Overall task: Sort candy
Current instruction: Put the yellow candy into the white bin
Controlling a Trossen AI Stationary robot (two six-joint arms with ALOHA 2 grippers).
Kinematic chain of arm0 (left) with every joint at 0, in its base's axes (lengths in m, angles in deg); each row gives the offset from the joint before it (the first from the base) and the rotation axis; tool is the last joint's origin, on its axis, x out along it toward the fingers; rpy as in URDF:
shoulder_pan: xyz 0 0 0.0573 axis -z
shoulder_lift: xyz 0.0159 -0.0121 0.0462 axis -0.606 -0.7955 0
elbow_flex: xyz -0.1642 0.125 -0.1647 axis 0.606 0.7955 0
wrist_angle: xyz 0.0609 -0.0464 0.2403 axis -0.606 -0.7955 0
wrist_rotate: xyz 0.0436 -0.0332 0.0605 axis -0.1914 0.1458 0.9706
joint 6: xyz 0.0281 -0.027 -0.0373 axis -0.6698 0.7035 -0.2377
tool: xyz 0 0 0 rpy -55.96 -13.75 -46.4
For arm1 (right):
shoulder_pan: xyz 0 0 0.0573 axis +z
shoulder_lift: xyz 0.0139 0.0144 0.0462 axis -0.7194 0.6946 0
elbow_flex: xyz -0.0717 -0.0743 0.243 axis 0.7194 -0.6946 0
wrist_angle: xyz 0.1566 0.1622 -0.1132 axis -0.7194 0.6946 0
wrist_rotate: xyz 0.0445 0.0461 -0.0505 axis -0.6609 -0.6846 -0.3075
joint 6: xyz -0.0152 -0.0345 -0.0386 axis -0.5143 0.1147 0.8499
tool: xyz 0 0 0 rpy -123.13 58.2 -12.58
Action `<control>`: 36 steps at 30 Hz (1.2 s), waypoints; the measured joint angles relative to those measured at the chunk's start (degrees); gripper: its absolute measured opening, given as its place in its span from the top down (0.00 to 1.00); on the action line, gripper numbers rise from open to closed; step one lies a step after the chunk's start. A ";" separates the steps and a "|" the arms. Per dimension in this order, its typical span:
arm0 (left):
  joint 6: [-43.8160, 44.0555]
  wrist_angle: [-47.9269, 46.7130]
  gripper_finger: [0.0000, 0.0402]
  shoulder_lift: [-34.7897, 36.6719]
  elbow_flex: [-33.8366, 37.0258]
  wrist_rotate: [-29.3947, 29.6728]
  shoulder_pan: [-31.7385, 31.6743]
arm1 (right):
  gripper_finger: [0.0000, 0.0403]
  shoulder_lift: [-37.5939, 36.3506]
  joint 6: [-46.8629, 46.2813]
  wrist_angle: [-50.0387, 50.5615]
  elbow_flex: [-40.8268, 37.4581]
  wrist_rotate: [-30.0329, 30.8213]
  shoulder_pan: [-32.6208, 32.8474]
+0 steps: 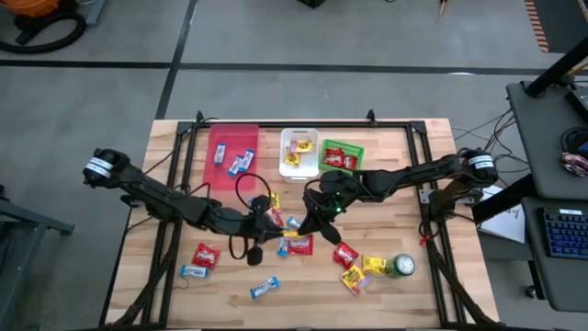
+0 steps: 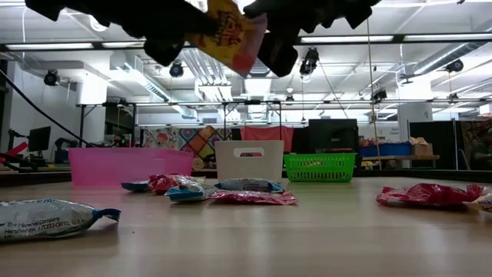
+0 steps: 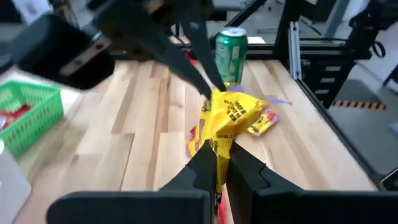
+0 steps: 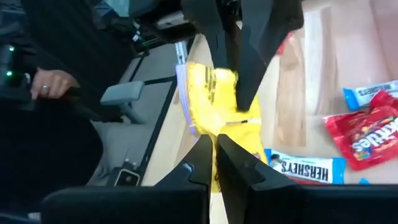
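Observation:
Both my grippers are shut on one yellow candy packet (image 2: 229, 31), which hangs high above the middle of the table. My left gripper (image 3: 219, 163) comes from the table's left, my right gripper (image 4: 214, 152) from its right, and their fingertips nearly meet. Loose red, yellow and blue-and-silver candy (image 1: 296, 245) lies flat on the wooden table (image 1: 404, 184) below and toward the near edge. Along the far edge stand a pink bin (image 1: 232, 152), a white bin (image 1: 299, 152) and a green bin (image 1: 341, 154), each with candy inside. My left gripper pinches one end of the yellow packet (image 3: 217, 144) between its two fingers, coming nearly level from the table's left. The packet is lifted clear of the table. My right gripper pinches the packet's opposite end (image 4: 216, 132) between its two fingers, slanting slightly down from the table's right. The crumpled packet spans the short gap between the two grippers.
A green drink can (image 1: 401, 267) stands near the front right, beside yellow and red packets (image 1: 356, 273). A black frame (image 1: 424, 156) runs around the table's edge. Beyond the table, a person's hand (image 4: 50, 84) rests on a dark handle.

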 joint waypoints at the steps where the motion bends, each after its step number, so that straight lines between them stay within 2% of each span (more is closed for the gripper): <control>1: 1.34 -0.69 1.00 0.77 0.00 0.10 0.01 | 0.96 -0.06 -0.01 -0.08 0.01 0.47 0.01; 4: 4.99 -4.39 1.00 3.14 0.00 1.43 0.02 | 0.92 -0.19 0.03 0.12 0.02 3.10 0.02; 8: 13.53 -13.71 1.00 6.73 0.03 7.87 0.00 | 0.87 -1.04 2.86 0.70 0.02 8.47 0.02; 11: 21.35 -21.74 1.00 8.76 0.05 12.61 -0.01 | 0.86 -1.30 5.26 0.68 0.02 16.57 0.29; 14: 27.21 -26.68 1.00 9.68 0.07 16.14 -0.01 | 0.86 -1.06 12.29 0.88 0.02 26.07 1.42; 17: 28.75 -27.75 1.00 9.35 0.09 16.66 -0.01 | 0.86 -0.46 20.51 0.66 0.02 33.72 3.09; 19: 28.77 -27.38 1.00 8.88 0.09 16.66 -0.01 | 0.86 -0.02 22.73 -0.08 0.02 36.86 3.94; 23: 28.76 -26.37 1.00 8.28 0.07 16.96 -0.08 | 0.81 0.09 21.65 -0.72 0.02 37.09 4.07; 28: 27.65 -22.43 1.00 7.55 0.05 19.19 -0.08 | 0.65 0.10 17.99 -0.74 0.02 37.25 4.04; 32: 24.34 -14.88 1.00 6.38 0.05 19.92 -0.11 | 0.52 0.10 16.20 -0.71 0.02 37.27 4.06; 36: 20.36 -6.48 1.00 4.27 0.05 20.24 -0.16 | 0.45 0.10 16.42 -0.72 0.02 37.27 4.07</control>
